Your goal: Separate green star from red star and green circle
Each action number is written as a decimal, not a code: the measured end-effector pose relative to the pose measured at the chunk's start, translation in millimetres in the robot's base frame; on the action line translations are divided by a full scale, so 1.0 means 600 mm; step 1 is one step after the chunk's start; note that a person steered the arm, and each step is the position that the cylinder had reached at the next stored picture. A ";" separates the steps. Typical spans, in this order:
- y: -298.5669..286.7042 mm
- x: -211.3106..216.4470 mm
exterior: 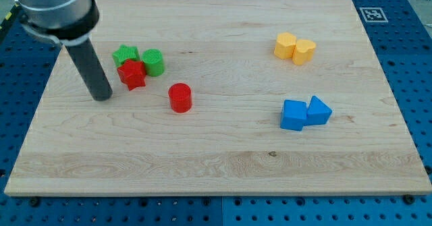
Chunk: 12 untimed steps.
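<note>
Eight blocks were on the wooden board [216, 165] when we took stock. Item one, the green star [125, 54], lay in the upper left part, touching the red star [133, 74] below it and the green circle [153, 62] to its right; the three formed one tight cluster. Our tool, a bare dark rod with nothing to open or close, stood with my tip [102, 96] on the board, to the view's left of the cluster and slightly below it, just beside the red star but apart from it, holding nothing. The green star sat up and to the right of my tip, near it, not touching.

Item two, a red cylinder [180, 97], stood alone to the lower right of the cluster. Item three, two yellow blocks [295, 48], touched each other at the upper right; we could not make out their shapes. Item four, a blue cube-like block [293, 115] and a blue triangular block [318, 110], touched at the right.

Around the light board we recorded a blue perforated table [405, 23] and a black-and-white marker [370, 13] at the board's top right corner.
</note>
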State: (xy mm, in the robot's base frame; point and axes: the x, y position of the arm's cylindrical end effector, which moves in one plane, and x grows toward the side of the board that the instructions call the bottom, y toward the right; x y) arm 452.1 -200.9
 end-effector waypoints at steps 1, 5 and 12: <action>0.035 -0.004; 0.046 -0.045; 0.124 -0.122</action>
State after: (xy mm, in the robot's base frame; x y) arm 379.1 -126.7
